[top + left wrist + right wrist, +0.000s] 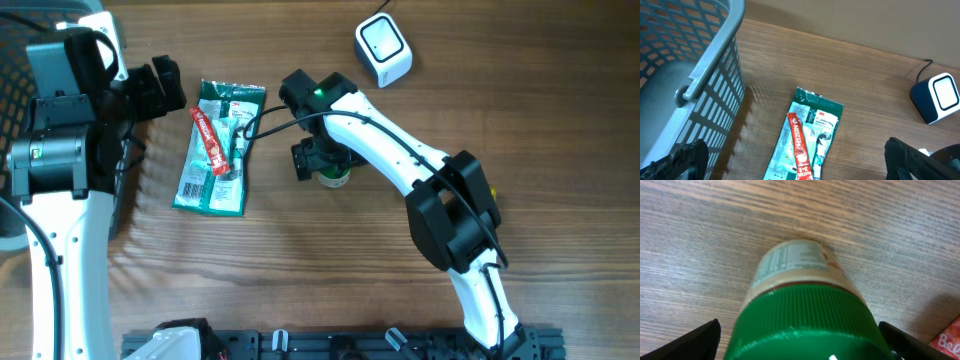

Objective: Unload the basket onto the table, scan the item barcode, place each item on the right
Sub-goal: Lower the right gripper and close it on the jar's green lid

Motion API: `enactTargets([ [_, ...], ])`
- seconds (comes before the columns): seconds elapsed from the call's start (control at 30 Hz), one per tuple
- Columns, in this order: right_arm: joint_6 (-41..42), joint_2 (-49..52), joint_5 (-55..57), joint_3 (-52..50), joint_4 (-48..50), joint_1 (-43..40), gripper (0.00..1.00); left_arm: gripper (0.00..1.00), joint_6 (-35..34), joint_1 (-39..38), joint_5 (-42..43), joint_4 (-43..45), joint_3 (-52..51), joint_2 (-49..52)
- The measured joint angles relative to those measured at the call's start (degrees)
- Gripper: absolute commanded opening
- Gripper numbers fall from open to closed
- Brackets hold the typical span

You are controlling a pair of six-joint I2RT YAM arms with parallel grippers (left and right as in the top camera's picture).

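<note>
The jar [335, 178] stands upright on the table [330, 270], near the middle, green lid up. From overhead most of it is hidden under the right arm's wrist; only a sliver of lid shows.

The right gripper [799, 342] sits over the jar with its jaws spread wide, one finger [690, 342] off to each side of the lid. There is a clear gap on one side, and the other finger is very close to the lid, so the jar looks released, not gripped. In the wrist view a panel of small print on the jar's label faces the camera.

Just beside the jar, toward the left arm, lies a flat green packet [215, 150] with a red sachet [210, 140] lying across it. A black cable from the right arm runs over the packet's near edge.

The scanner [384, 50], a small white box with its cord trailing off the far edge, sits well apart from the jar, at the back of the table. The right arm's own white link lies between the two.

The left gripper [796, 150] hangs wide open with nothing in it, to the left of the packet and close beside the grey basket [715, 65] at the table's left edge.
</note>
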Motion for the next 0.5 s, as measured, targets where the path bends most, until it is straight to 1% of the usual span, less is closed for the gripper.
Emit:
enactTargets([
  [0.5,0.02,0.0,0.0,0.0,0.57,0.0,1.0,1.0,0.02,0.0,0.0,0.0,0.0,0.0],
])
